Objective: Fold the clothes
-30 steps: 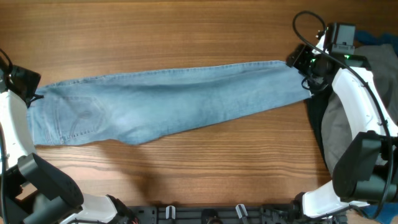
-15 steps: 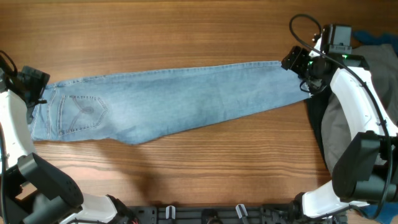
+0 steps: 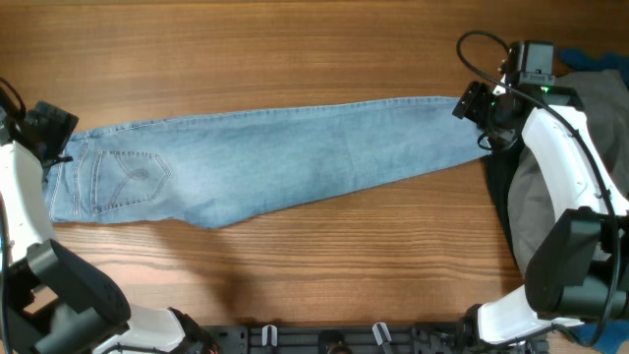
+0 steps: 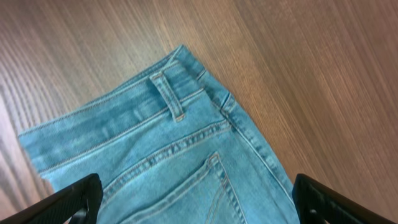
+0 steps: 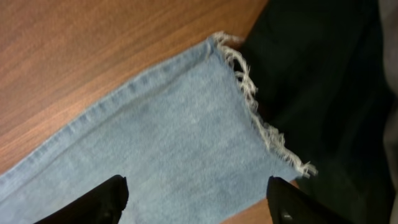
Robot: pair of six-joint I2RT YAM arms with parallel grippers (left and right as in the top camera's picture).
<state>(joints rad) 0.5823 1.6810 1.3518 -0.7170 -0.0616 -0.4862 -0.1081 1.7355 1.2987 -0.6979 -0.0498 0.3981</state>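
The clothes, a pair of light blue jeans (image 3: 275,162), lie flat in a long strip across the wooden table. Their waistband (image 4: 134,115) and a stitched back pocket (image 3: 133,177) are at the left. The frayed hem (image 5: 264,127) is at the right. My left gripper (image 3: 56,138) hangs open just above the waistband corner, fingertips (image 4: 68,200) wide apart over the pocket and holding nothing. My right gripper (image 3: 475,106) is open over the hem end, with denim showing between its fingers (image 5: 96,200) and nothing pinched.
A pile of black fabric (image 5: 323,68) and a grey garment (image 3: 539,197) lies at the right edge, touching the hem. Bright blue fabric (image 3: 601,61) shows at the far right corner. A fixture rail (image 3: 324,339) runs along the front edge.
The left gripper opened and let go of the waist end, which now lies flat with the pocket showing. The right gripper shifted slightly by the hem.
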